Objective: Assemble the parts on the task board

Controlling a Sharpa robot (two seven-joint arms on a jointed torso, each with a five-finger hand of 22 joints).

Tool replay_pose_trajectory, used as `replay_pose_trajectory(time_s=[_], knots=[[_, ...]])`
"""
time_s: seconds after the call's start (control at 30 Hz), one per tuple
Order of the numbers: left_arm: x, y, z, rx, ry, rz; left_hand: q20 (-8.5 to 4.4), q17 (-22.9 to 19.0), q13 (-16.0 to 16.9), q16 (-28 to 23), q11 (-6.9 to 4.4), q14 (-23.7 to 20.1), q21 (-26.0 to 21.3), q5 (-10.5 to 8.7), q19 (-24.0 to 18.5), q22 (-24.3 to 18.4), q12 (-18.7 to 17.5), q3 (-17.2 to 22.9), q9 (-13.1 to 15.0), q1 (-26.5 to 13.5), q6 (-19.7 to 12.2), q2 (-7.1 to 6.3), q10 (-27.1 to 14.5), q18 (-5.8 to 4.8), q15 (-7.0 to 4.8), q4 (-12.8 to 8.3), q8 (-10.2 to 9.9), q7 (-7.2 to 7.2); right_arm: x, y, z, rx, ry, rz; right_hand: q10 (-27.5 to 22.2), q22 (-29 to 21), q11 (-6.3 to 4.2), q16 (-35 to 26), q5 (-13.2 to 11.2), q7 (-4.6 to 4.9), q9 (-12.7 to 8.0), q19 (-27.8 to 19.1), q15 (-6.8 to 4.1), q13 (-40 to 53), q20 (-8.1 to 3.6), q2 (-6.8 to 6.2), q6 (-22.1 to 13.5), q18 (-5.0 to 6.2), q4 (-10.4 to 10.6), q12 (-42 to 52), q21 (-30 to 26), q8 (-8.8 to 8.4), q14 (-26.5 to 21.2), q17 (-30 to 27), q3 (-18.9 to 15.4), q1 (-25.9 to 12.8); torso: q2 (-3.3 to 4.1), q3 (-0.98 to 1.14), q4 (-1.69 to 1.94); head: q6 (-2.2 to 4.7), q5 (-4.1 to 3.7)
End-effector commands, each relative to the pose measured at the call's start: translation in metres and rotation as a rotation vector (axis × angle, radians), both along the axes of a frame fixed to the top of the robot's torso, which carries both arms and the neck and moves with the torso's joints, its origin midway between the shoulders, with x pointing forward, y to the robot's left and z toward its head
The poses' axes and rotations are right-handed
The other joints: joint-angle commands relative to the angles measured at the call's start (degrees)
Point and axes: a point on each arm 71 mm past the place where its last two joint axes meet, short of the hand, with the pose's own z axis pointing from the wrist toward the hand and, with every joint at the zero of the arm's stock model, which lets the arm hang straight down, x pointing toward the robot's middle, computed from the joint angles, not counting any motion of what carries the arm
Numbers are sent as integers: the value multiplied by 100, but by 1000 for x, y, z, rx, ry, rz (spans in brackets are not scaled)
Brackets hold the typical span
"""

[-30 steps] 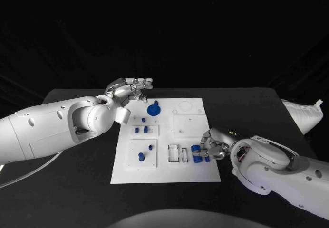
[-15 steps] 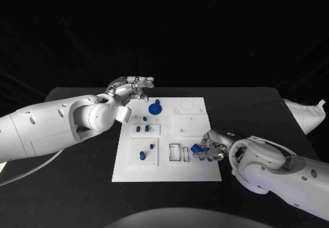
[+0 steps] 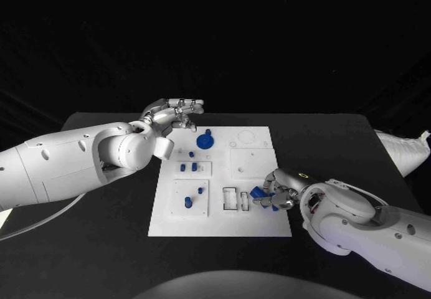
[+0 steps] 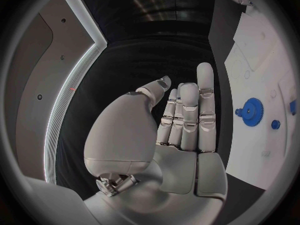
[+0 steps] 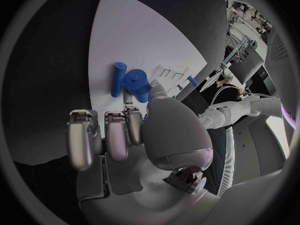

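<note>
A flat black table (image 3: pixel 99 243) with a matte top spreads across the scene. At the far right, beside the table's right edge, lies a crumpled white cloth bag (image 3: pixel 402 152). Behind the table everything is dark.

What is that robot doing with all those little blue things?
It is putting small blue parts together on a white task board on a black table. Its right hand is at the board's right edge with its fingers around a blue cylinder; another blue peg lies beside it. Its left hand is raised near the board's far left corner, holding nothing. A blue gear already sits on the board.
</note>
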Motion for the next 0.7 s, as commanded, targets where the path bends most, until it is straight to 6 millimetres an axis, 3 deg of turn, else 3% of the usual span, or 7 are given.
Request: replay_pose_trajectory(time_s=[0.03, 0.37, 0.7], knots=[[-1, -2, 1, -8, -9, -21, 32, -5, 5, -6, 1, -35, -20, 16, -27, -9, 17, -35, 1, -9, -44, 51, -22, 60, -4, 9, 27, -4, 0, 2, 8, 102, -74, -20, 13, 666, -53, 23, 43, -129, 101, 330, -51, 489, -57, 247, 200, -83, -5, 2, 24, 63, 456, 843, 71, 124, -4, 8, 1, -1, 4], [-1, -2, 1, -8, -9, -22, 32, -5, 5, -6, 1, -35, -20, 16, -27, -9, 17, -35, 1, -9, -44, 51, -22, 60, -4, 9, 27, -4, -8, 11, 20, 220, -83, -20, 46, 693, -96, 27, 139, -174, 138, 340, -92, 518, -101, 307, 287, -88, 16, 15, 39, 39, 460, 856, 157, 142, -4, 4, 3, 11, 13], [-1, -3, 1, -9, -9, -24, 32, -13, 6, -9, 2, -40, -22, 16, -29, -9, 24, -37, 2, -11, -43, 53, -28, 60, -3, 9, 31, -3, -9, 25, 3, 181, 157, -12, 42, 706, -106, 16, 206, -185, 174, 344, -105, 500, -116, 283, 379, -92, 162, -29, 44, -15, 457, 846, 125, -49, 0, 7, -1, -12, 39]])
